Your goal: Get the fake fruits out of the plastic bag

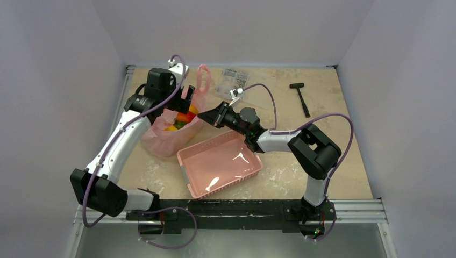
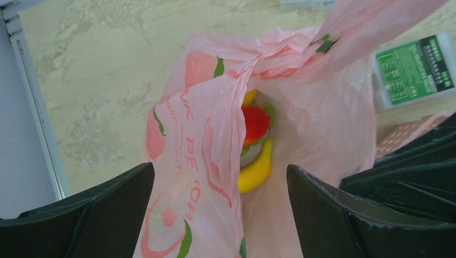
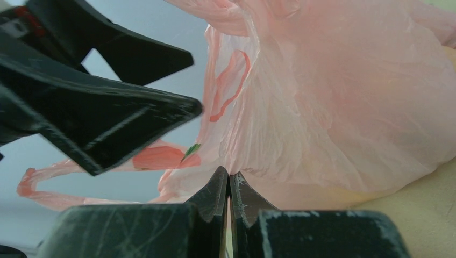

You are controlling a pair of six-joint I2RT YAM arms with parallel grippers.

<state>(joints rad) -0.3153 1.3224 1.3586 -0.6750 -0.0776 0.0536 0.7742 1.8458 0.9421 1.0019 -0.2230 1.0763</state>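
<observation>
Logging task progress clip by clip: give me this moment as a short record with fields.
left gripper: jaws open above plastic bag mouth
right gripper: jaws shut on bag film
fake fruits: banana, red piece, inside bag
pink basket: beside bag, no fruit seen in it
progress: no fruit seen outside bag

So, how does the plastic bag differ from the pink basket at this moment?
The plastic bag is soft, crinkled and translucent; the basket is rigid and latticed. The bag holds fake fruits; the basket looks empty. The right end effector pinches the bag; nothing grips the basket. Both are pink.
</observation>
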